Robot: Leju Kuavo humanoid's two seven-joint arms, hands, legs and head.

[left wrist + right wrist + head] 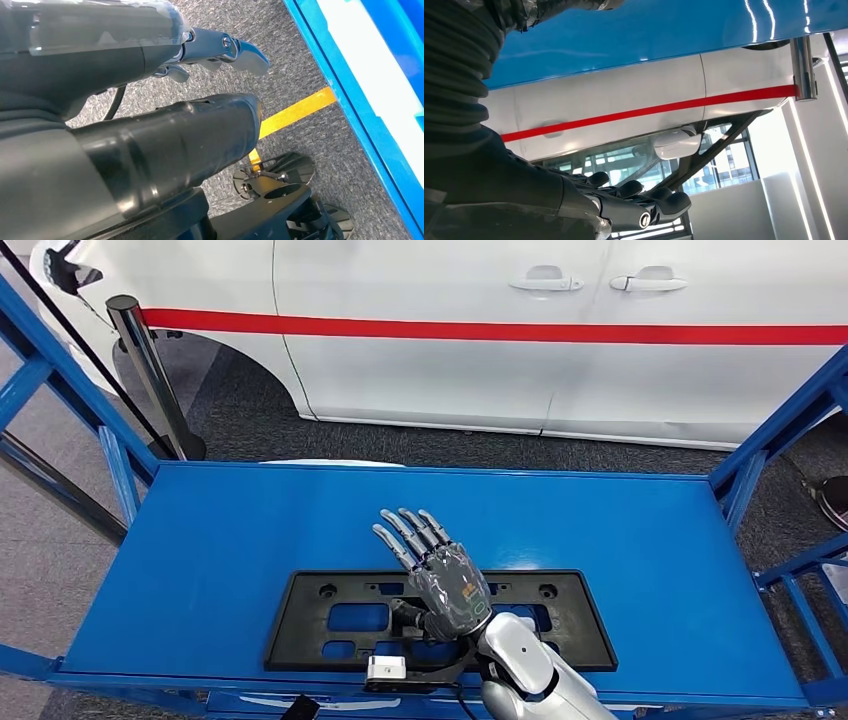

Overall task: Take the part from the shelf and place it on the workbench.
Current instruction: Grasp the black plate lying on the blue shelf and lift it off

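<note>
A flat black plastic part with rectangular cut-outs lies near the front edge of the blue table. My right hand is over the middle of the part, palm down with its fingers stretched out straight toward the far side and nothing held in them. Whether the palm touches the part I cannot tell. In the left wrist view my left hand hangs over grey carpet, its fingers loosely extended and holding nothing.
A white car with a red stripe stands just behind the table. Blue frame bars rise at the left and right ends. A metal post stands at the back left. Yellow tape marks the carpet.
</note>
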